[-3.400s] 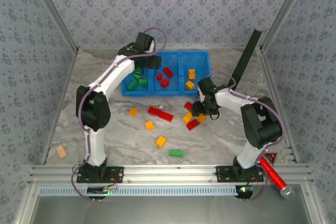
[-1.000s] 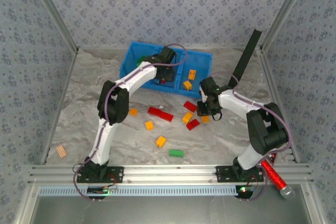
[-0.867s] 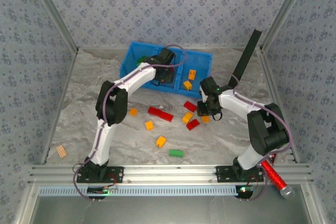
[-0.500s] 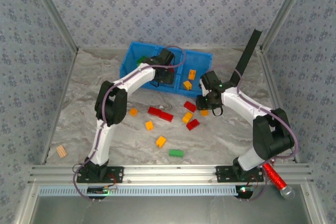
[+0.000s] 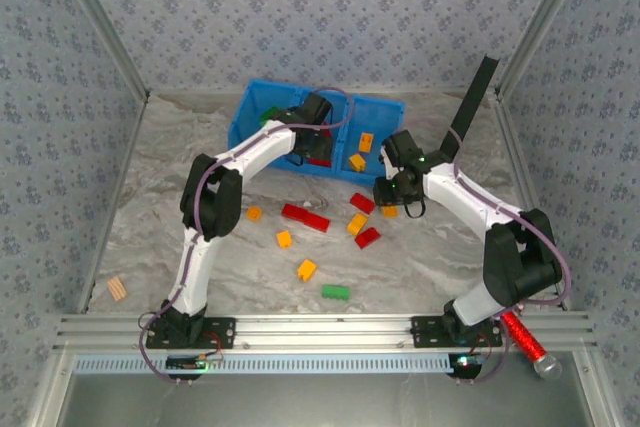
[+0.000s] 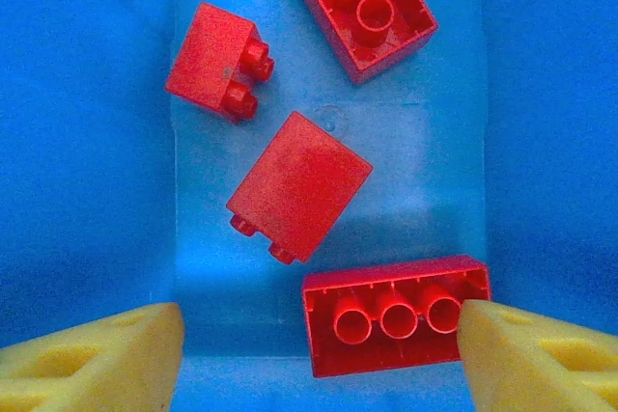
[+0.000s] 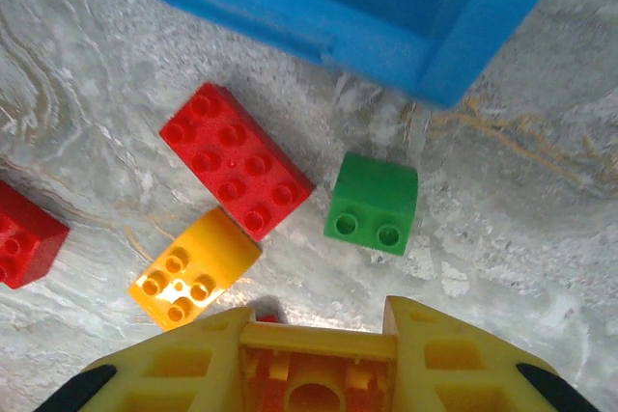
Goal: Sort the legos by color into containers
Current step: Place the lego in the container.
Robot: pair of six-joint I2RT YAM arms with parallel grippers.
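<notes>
The blue tray [image 5: 385,112] stands at the back with its containers in a row. My left gripper [image 6: 319,335] hangs open over the middle one [image 6: 208,238]. A red lego [image 6: 396,315] lies hollow side up between its fingers, next to the right finger [image 6: 541,359]. Three more red legos lie there. My right gripper [image 7: 319,330], in front of the tray's right end [image 7: 319,31], is shut on an orange-yellow lego [image 7: 319,378]. Below it lie a red lego [image 7: 237,173], a green one [image 7: 374,202] and an orange-yellow one [image 7: 193,269].
Loose legos lie mid-table: a long red one [image 5: 305,217], orange ones [image 5: 284,239] [image 5: 306,269], a green one [image 5: 336,292]. A tan ridged block [image 5: 117,288] lies near left. A red cylinder [image 5: 527,339] rests by the right base. A black bar [image 5: 470,112] leans at the right wall.
My left gripper's jaws have spread and let the red lego down in the middle container. My right gripper has moved a little toward the tray with its lego.
</notes>
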